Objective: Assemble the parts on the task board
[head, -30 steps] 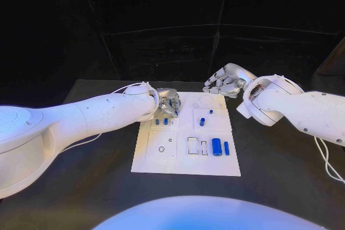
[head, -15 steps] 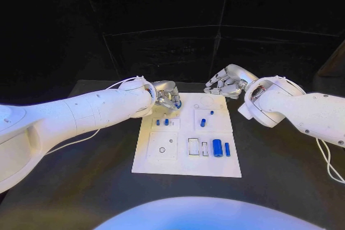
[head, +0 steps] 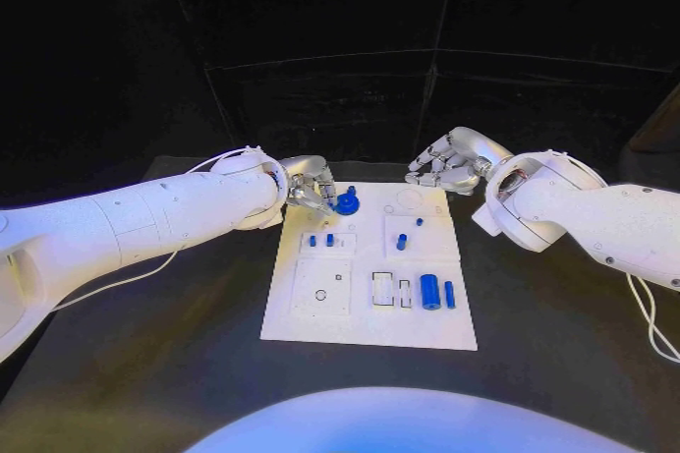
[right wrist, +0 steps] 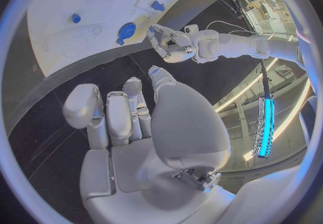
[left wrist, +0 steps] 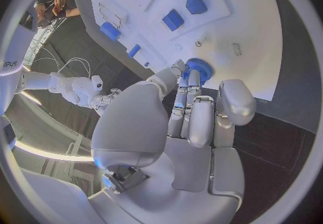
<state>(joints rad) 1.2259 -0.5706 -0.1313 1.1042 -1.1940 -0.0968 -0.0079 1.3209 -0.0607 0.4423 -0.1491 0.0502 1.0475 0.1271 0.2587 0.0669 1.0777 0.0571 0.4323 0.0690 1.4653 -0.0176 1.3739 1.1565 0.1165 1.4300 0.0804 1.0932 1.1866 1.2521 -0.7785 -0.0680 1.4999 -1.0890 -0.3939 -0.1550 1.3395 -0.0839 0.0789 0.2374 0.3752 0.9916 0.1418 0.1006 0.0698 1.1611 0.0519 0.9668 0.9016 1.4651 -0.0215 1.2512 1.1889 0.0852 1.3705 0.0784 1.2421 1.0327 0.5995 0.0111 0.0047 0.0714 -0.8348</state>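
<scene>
The white task board [head: 319,320] lies mid-table. My left hand [head: 311,189] hovers over its far left corner and a round blue ribbed part [head: 346,203] lies on the board beside its fingertips; the same part [left wrist: 198,68] sits at my fingertips in the left wrist view and shows as a blue disc [right wrist: 126,30] in the right wrist view. My right hand [head: 445,164] hangs just beyond the board's far right corner, fingers curled, nothing in it. On the board are two small blue pieces [head: 321,241], a blue peg [head: 401,242], a tiny blue piece [head: 420,221], a thick blue cylinder [head: 428,291] and a thin blue pin [head: 448,294].
The board carries raised white frames, a small round hole [head: 319,295] and rectangular slots [head: 381,287]. Black table [head: 156,355] lies all round it, with a dark backdrop behind. My left forearm [head: 128,227] crosses the table's left side, my right forearm [head: 595,222] the right.
My left hand has drawn back from the board toward its far left corner and risen, and the round blue part now shows on the board beside its fingertips. The right hand has barely moved.
</scene>
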